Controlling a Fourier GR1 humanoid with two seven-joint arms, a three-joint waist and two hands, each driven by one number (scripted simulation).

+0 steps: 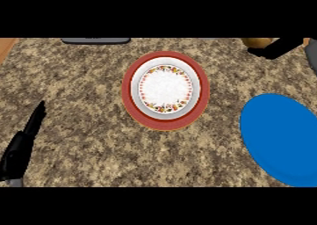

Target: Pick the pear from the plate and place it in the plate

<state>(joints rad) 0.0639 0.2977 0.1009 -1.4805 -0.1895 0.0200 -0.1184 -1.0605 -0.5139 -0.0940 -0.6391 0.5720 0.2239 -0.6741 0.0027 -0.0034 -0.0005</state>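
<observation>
- A speckled stone worktop carries two plates, well apart.
- A red-rimmed patterned plate sits mid-worktop, toward the far edge, with bare stone all around it.
- A blue plate lies at the near right corner.
- The right hand, at the far right corner, is curled round a yellowish pear, held beyond both plates.
- The left hand rests with fingers straight by the near left edge.

Patterned plate left of plain plate
</observation>
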